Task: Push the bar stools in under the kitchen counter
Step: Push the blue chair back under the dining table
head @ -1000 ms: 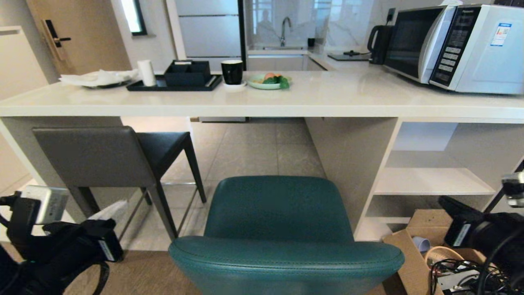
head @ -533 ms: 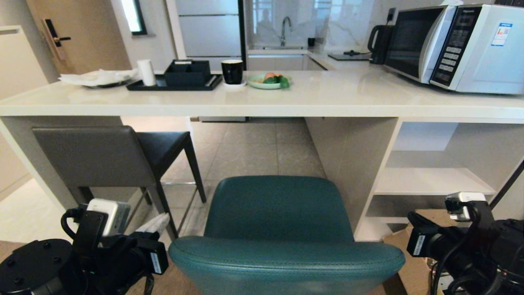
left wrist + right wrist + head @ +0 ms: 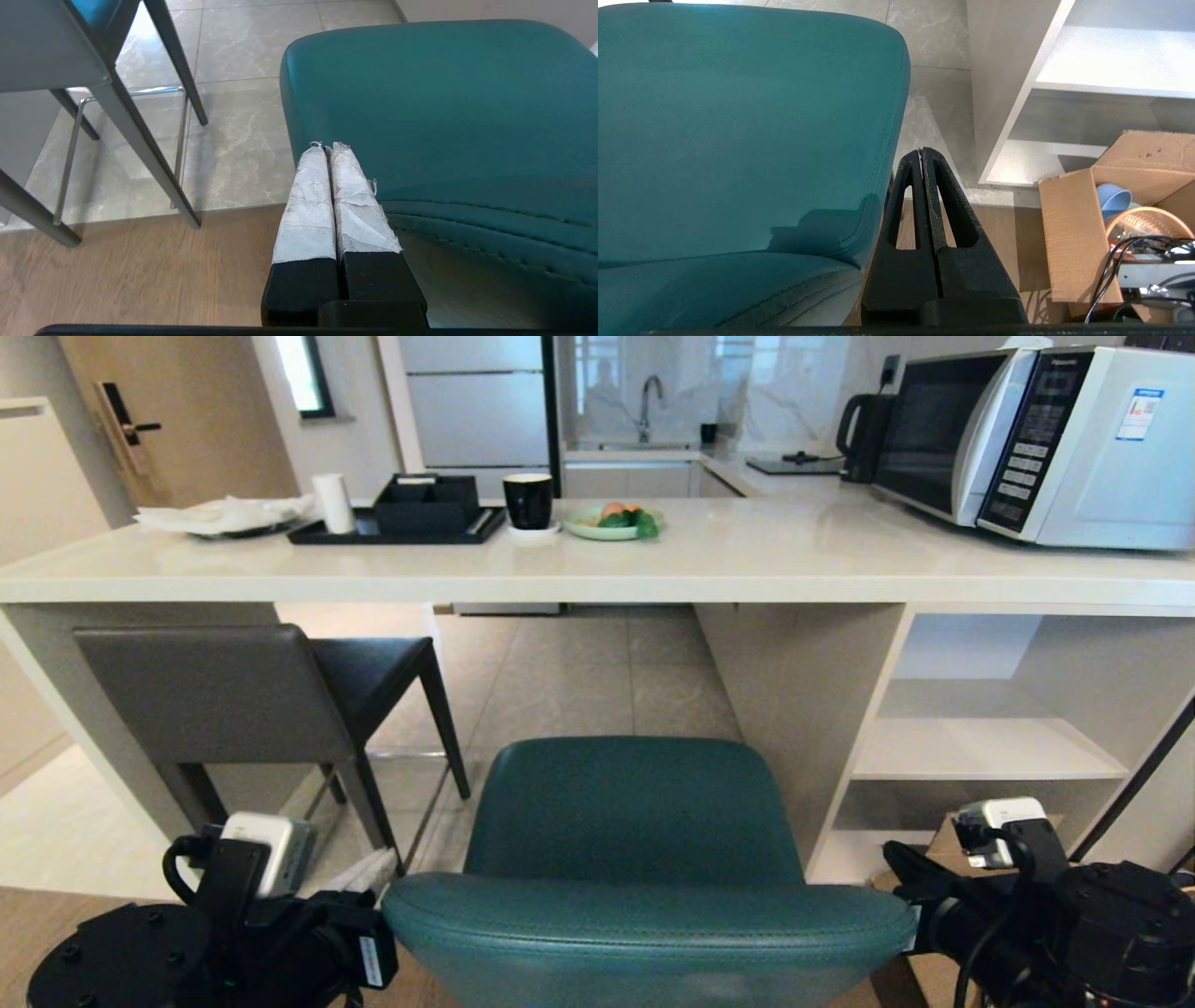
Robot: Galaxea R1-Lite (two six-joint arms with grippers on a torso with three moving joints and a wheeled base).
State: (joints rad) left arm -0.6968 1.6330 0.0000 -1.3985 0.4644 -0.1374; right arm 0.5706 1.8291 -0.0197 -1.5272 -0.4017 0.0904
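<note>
While the teal stool (image 3: 644,859) stands at the lower centre of the head view, its seat short of the white table (image 3: 597,565) edge, the grey stool (image 3: 243,695) sits at the left with its seat partly under the slab. At the teal backrest's left end is the left end effector (image 3: 329,147), its taped fingers (image 3: 306,200) pressed together and empty. Beside the right end is the right end effector (image 3: 920,151), likewise clamped shut on nothing, near a cardboard box (image 3: 1073,233).
</note>
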